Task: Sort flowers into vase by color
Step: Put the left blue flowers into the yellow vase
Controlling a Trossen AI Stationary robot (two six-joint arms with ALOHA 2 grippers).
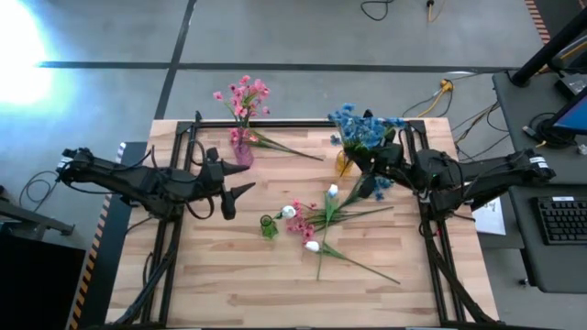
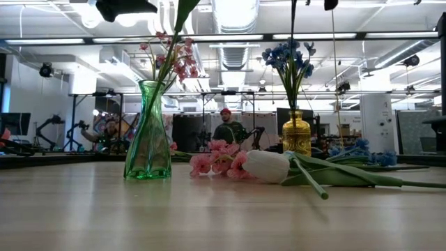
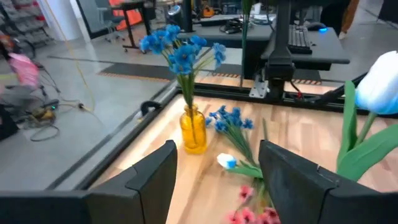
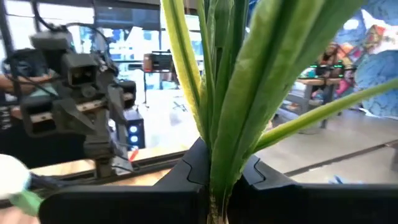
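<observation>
Loose white and pink flowers (image 1: 316, 223) lie mid-table beside a green vase (image 1: 268, 227). The left gripper (image 1: 237, 200), jaws open and empty, hovers near them. The right gripper (image 1: 371, 183) clamps a stem by the yellow vase (image 1: 345, 163) at the far edge; a pink vase (image 1: 242, 151) stands far left.

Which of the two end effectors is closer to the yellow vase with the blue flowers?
The right one. The right end effector is just beside the yellow vase, shut on a green flower stem. The left end effector hangs open across the table, nearer the pink vase.
</observation>
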